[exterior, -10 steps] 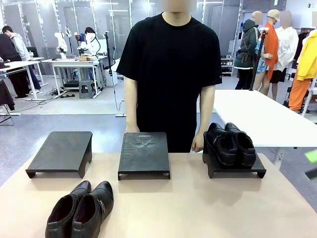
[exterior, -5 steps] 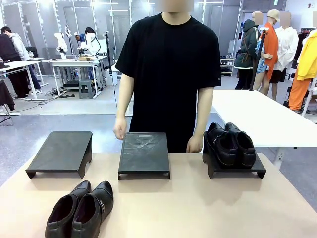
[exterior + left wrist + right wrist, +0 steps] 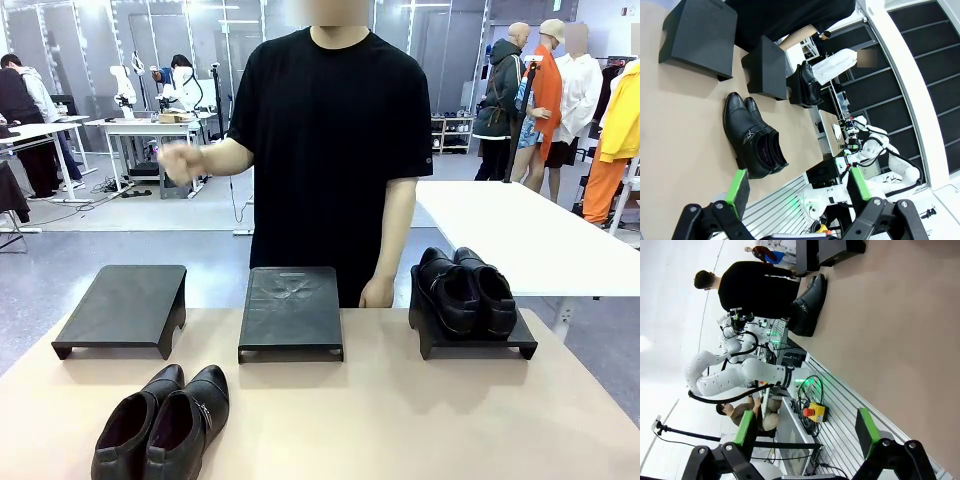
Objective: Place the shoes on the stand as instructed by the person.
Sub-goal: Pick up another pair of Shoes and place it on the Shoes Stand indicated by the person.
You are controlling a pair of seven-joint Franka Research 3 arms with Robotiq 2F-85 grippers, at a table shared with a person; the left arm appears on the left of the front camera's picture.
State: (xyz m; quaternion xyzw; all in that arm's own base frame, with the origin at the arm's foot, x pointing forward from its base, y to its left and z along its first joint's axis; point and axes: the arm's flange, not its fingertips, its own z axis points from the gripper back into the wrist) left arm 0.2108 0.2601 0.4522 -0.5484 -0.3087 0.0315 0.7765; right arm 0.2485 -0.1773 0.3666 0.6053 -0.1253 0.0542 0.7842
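Observation:
One pair of black shoes [image 3: 165, 420] with a small metal buckle lies on the table at the front left. A second pair [image 3: 465, 290] stands on the right stand [image 3: 430, 345]. The left stand [image 3: 120, 305] and middle stand [image 3: 290, 305] are bare. The person [image 3: 330, 150] stands at the far edge with one hand [image 3: 180, 160] raised at chest height and the other hand [image 3: 378, 292] by the table edge. My left gripper [image 3: 797, 187] is open in the air short of the buckle pair [image 3: 755, 140]. My right gripper [image 3: 805, 435] is open over bare tabletop, far from the buckle pair [image 3: 807, 305].
The tan tabletop [image 3: 400, 420] has free room in the middle and front right. A white table [image 3: 530, 230] stands behind on the right. Other people stand at tables in the far background.
The person's hand at picture left rose from the table's far edge to chest height. A green pad seen at the right edge a second ago has left the front view.

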